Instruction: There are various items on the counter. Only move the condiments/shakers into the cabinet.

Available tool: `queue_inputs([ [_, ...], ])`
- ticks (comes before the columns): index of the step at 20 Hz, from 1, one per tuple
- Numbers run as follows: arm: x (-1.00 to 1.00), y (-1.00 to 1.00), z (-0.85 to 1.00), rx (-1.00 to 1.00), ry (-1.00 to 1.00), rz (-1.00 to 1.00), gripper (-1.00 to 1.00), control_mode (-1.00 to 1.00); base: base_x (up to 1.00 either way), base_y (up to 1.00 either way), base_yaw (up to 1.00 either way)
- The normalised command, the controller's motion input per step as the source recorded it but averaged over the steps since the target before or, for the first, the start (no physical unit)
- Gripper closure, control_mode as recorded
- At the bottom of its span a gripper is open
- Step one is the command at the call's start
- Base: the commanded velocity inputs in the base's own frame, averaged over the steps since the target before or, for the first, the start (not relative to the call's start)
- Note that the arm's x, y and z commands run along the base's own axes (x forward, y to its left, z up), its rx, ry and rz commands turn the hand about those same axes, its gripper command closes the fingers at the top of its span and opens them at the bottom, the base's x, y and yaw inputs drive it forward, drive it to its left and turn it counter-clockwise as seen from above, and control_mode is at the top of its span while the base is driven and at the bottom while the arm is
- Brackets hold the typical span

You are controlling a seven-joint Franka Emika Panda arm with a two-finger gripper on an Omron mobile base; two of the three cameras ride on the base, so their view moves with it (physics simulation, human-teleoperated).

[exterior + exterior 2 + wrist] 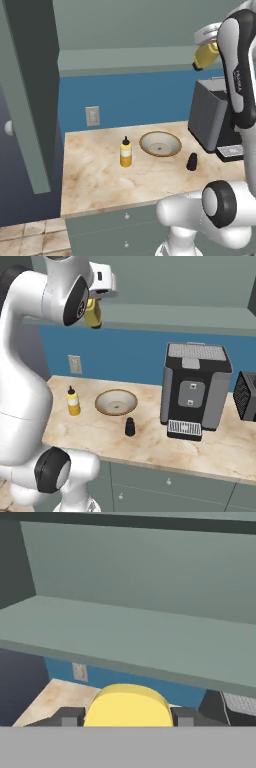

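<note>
- The gripper (pixel 127 716) is closed on the plain bottle (pixel 127 706), a yellow squarish one; in the hand view a dark finger (pixel 70 717) sits against each side of it.
- In the left base view the plain bottle (pixel 205 55) is held high, level with the front edge of the shelf (pixel 125 59) and just in front of it, above the coffee machine (pixel 210 120).
- In the right base view the same bottle (pixel 93 313) hangs below the hand, well above the counter (pixel 150 441) and near the shelf (pixel 175 318) edge.
- The hand view looks over the bottle top into the cabinet (pixel 140 577): the flat shelf (pixel 125 637) lies ahead, with the back wall behind it.
- The squeeze bottle (pixel 125 152), yellow with a black nozzle, stands upright on the counter (pixel 95 175), left of the bowl (pixel 160 144) and apart from it.
- The black shaker (pixel 191 162) stands upright near the bowl, on its right and nearer the counter's front edge, between bowl and coffee machine.
- In the right base view the squeeze bottle (pixel 73 401), the bowl (pixel 116 402) and the shaker (pixel 130 426) stand left of the coffee machine (pixel 195 391).
- The tall cabinet door (pixel 30 90) stands open at the left.
- A wall outlet (pixel 92 116) sits on the blue wall behind the squeeze bottle.
- Drawers (pixel 115 230) with small knobs run under the counter.
</note>
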Motion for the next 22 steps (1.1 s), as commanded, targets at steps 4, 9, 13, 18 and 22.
queue_inputs([
  [4, 0.53, -0.03, 0.00, 0.00, 0.00, 0.00, 1.00, -1.00, 0.00, 0.00, 0.00],
  [9, 0.38, -0.05, -0.04, 0.00, -0.07, 0.00, 1.00, -1.00, 0.00, 0.00, 0.00],
  [13, 0.54, 0.00, -0.05, 0.00, 0.00, 0.00, 1.00, -1.00, 0.00, 0.00, 0.00],
  [18, 0.60, 0.00, -0.09, 0.00, 0.00, 0.00, 1.00, -1.00, 0.00, 0.00, 0.00],
  [22, 0.66, 0.00, -0.06, 0.00, 0.00, 0.00, 1.00, -1.00, 0.00, 0.00, 0.00],
])
